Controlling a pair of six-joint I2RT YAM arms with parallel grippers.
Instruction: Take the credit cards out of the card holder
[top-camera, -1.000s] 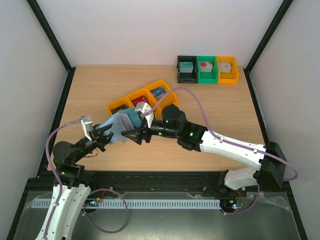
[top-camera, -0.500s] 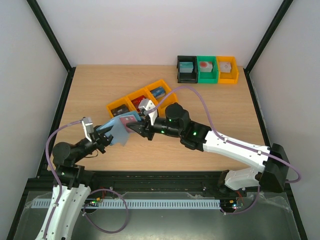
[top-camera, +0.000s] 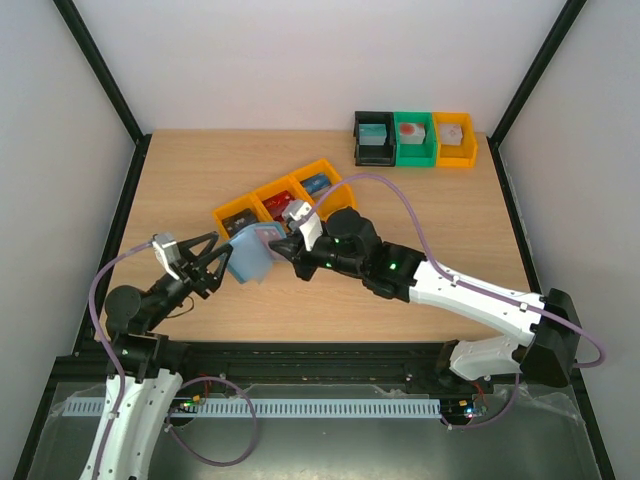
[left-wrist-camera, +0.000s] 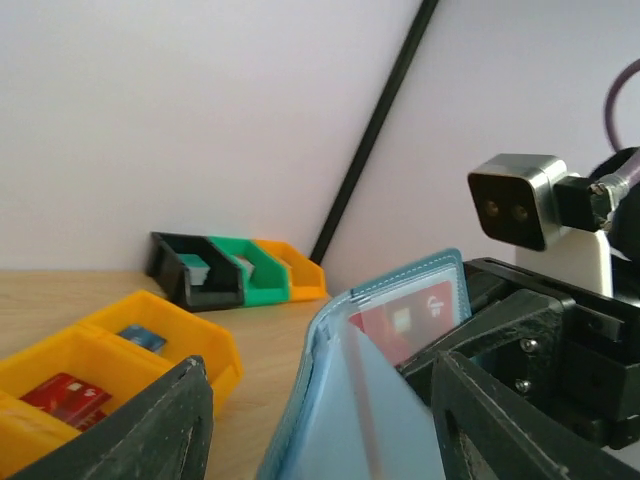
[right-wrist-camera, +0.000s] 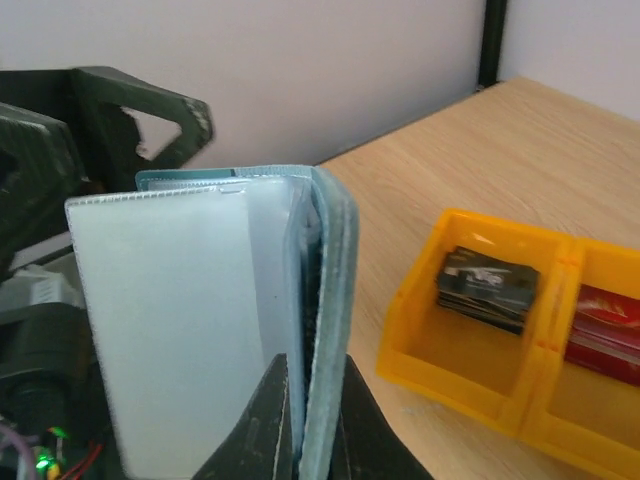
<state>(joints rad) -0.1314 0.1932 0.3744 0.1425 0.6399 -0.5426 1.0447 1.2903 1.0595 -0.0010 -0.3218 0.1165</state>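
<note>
Two grippers meet at the pale blue card holder (top-camera: 248, 258), which stands upright over the table (top-camera: 430, 220), apparently lifted, just in front of the yellow three-compartment tray (top-camera: 232, 212). The right gripper (right-wrist-camera: 316, 405) is clenched on the holder's cover and a clear sleeve. The left gripper (top-camera: 215, 258) is released, its fingers spread to either side of the holder without touching it.

One red card (left-wrist-camera: 412, 318) shows inside a clear pocket near the top edge; whether others remain inside cannot be told. A stack of dark cards (right-wrist-camera: 487, 285), a red one (right-wrist-camera: 612, 338) and a blue one (left-wrist-camera: 140, 338) lie in the tray, one to each compartment.

Handling, as judged: the holder is light and floppy, and its plastic sleeves are slippery and liable to fan open. The card is thin, stiff and smooth. The best purchase is likely the card's edge nearest the pocket mouth, pinched flat across both faces while the right gripper anchors the holder.
</note>
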